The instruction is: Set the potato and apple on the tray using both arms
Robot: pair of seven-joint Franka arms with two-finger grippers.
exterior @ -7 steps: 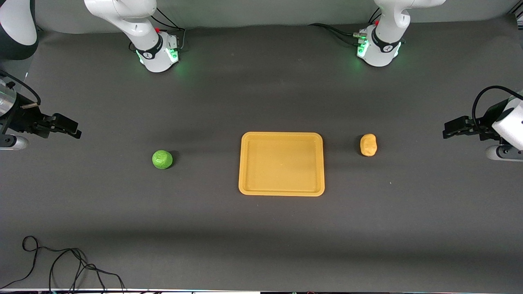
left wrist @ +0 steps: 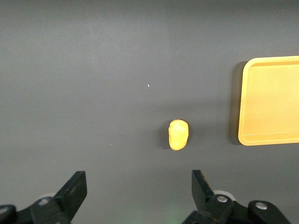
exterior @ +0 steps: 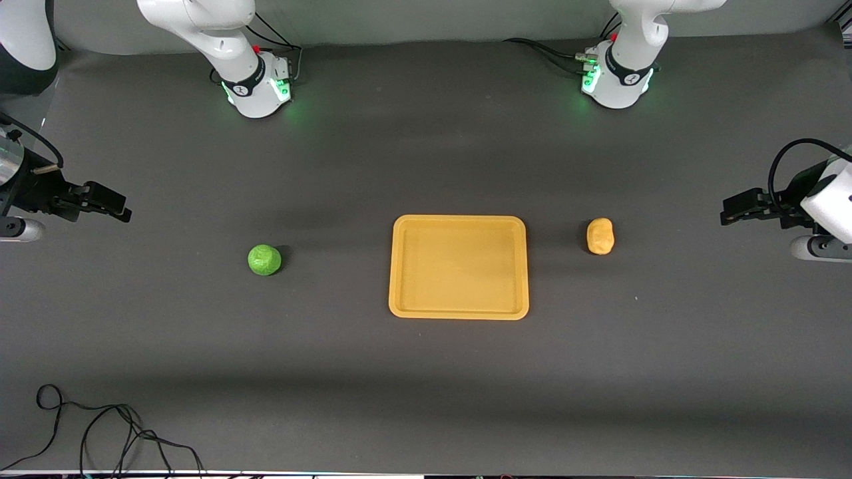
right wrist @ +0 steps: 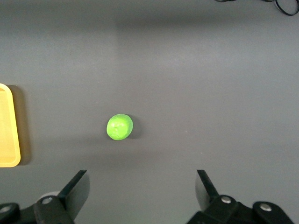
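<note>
The yellow-orange tray (exterior: 458, 267) lies empty at the table's middle. The green apple (exterior: 264, 259) rests on the table beside it, toward the right arm's end; it also shows in the right wrist view (right wrist: 119, 127). The yellow-orange potato (exterior: 600, 236) rests beside the tray toward the left arm's end; it also shows in the left wrist view (left wrist: 178, 135). My right gripper (exterior: 113, 207) is open and empty in the air, well clear of the apple. My left gripper (exterior: 735, 207) is open and empty in the air, well clear of the potato.
A loose black cable (exterior: 100, 432) lies on the dark mat near the front camera at the right arm's end. The two arm bases (exterior: 256, 90) stand along the table's edge farthest from the front camera. The tray's edge shows in both wrist views (left wrist: 271, 100).
My right gripper has barely moved in the front view. The left gripper, the apple, the potato and the tray have not visibly moved.
</note>
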